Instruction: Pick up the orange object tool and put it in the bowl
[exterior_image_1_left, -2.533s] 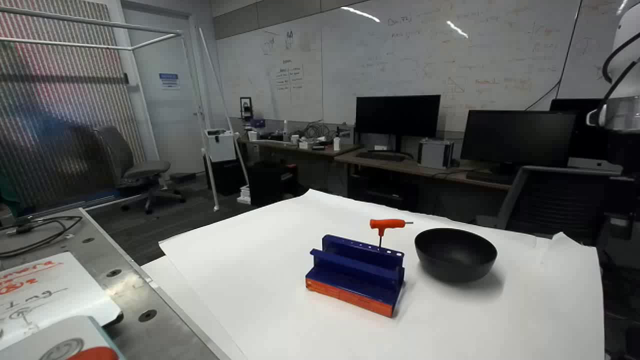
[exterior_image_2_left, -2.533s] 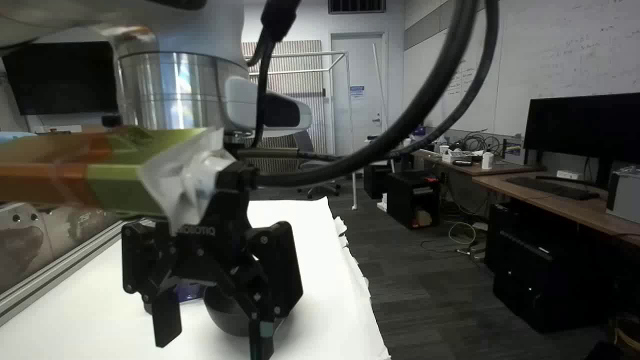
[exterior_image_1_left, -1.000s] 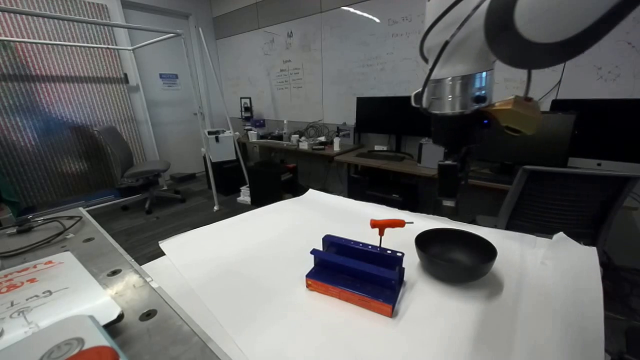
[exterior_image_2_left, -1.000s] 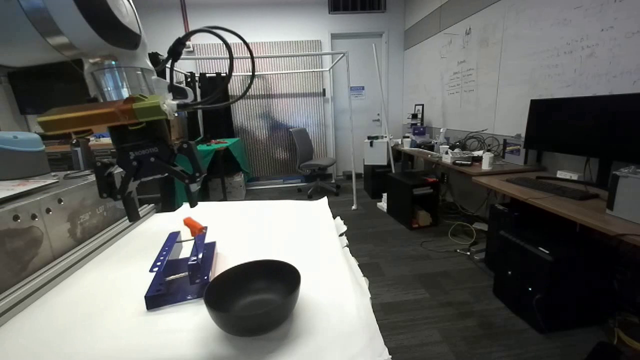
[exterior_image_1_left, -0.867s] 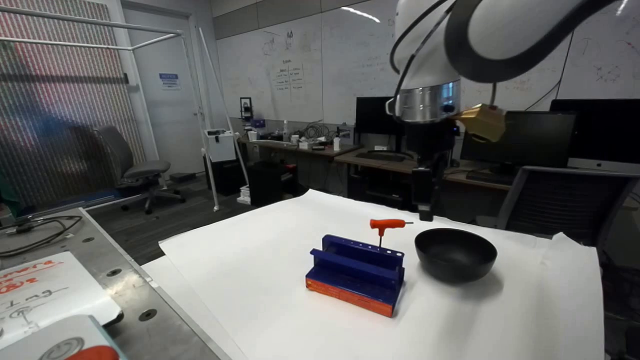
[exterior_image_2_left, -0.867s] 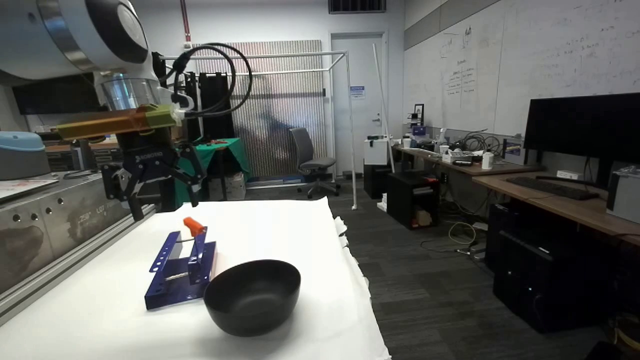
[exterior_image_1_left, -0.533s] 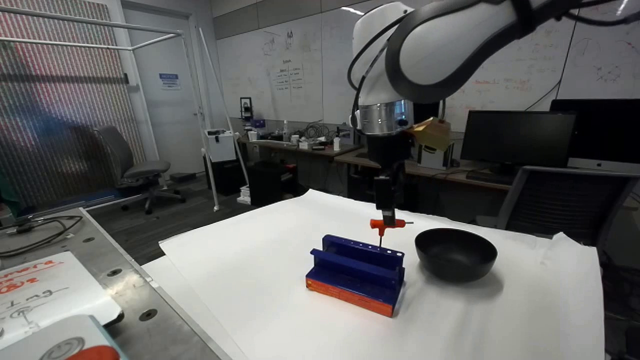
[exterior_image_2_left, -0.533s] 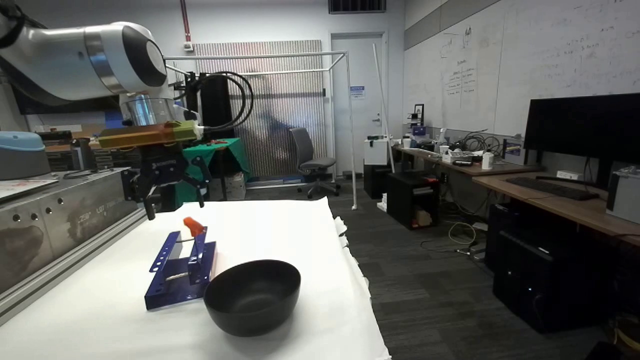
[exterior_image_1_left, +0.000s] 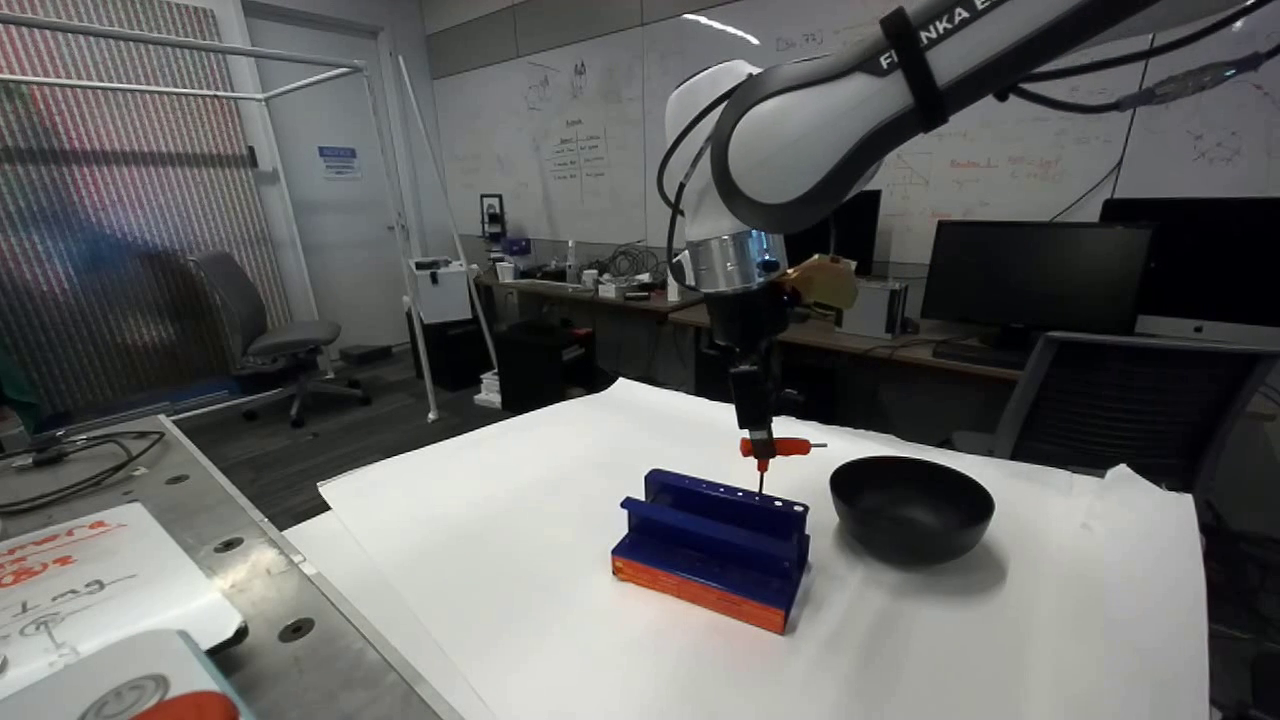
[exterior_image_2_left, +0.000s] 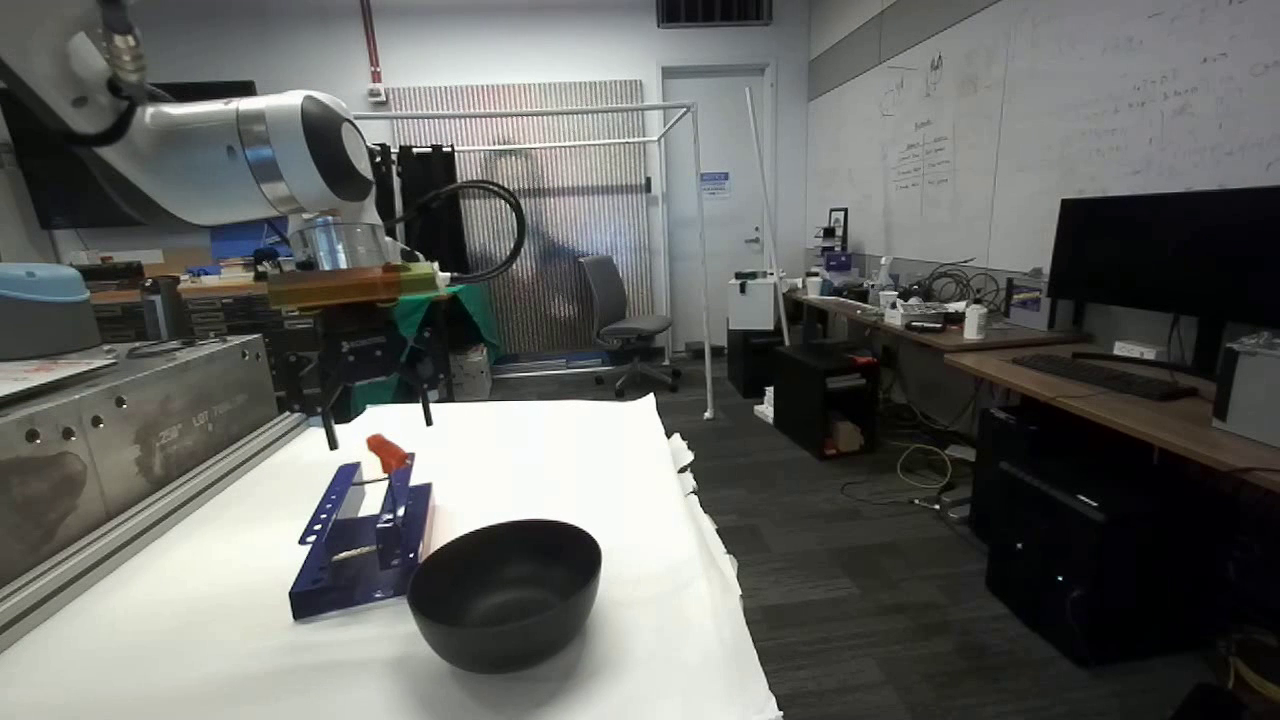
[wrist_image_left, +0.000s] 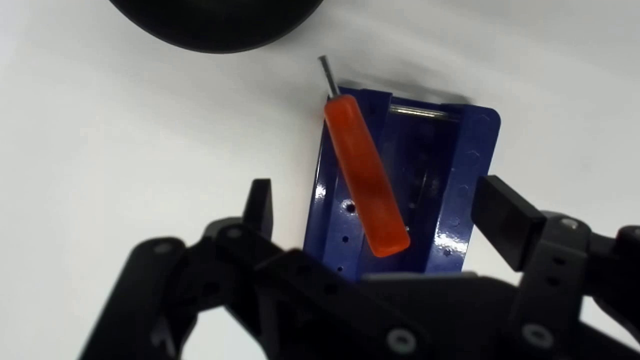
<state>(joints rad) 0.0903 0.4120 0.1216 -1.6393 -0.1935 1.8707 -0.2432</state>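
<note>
The orange tool (exterior_image_1_left: 790, 447) stands upright by its thin shaft in the blue rack, with its crosswise orange handle on top; the handle also shows in an exterior view (exterior_image_2_left: 388, 453). My gripper (exterior_image_2_left: 379, 430) is open, pointing down just above the handle. In the wrist view the orange tool (wrist_image_left: 362, 170) runs aslant between the spread fingers (wrist_image_left: 383, 207), with bare room on both sides and no contact seen. In an exterior view a fingertip (exterior_image_1_left: 762, 440) overlaps the handle. The black bowl (exterior_image_1_left: 912, 510) stands beside the rack, also in an exterior view (exterior_image_2_left: 505, 595); its edge shows in the wrist view (wrist_image_left: 220, 35).
The blue rack (exterior_image_1_left: 700, 570) with an orange front face sits on the white-covered table (exterior_image_1_left: 520, 560), close to the bowl; it lies under the gripper in the wrist view (wrist_image_left: 465, 165). A metal platform (exterior_image_1_left: 330, 640) borders the table. An office chair (exterior_image_1_left: 1120, 400) stands behind.
My gripper has swung in from over the bowl side to above the rack and come down to the tool's handle, fingers staying open. The tool, rack and bowl have not moved.
</note>
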